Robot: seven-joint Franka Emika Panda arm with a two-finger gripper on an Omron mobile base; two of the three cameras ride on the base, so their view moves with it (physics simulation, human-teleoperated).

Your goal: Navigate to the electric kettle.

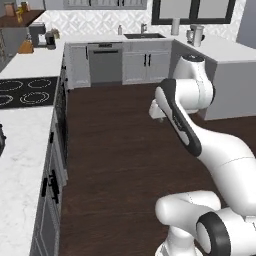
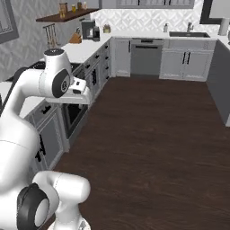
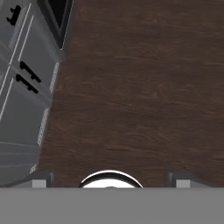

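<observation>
The electric kettle, a small metallic jug with a dark handle, stands far off on the white counter at the right, near the back corner. My arm is folded over the dark wood floor, with the hand pointing down at it. In the hand view the gripper is open: its two grey fingertips stand wide apart at the bottom edge with only floor between them. Nothing is held.
A counter with a black cooktop runs along the left, with an oven below it. The sink and dishwasher sit on the back wall. A coffee machine stands back left. The wood floor lies between.
</observation>
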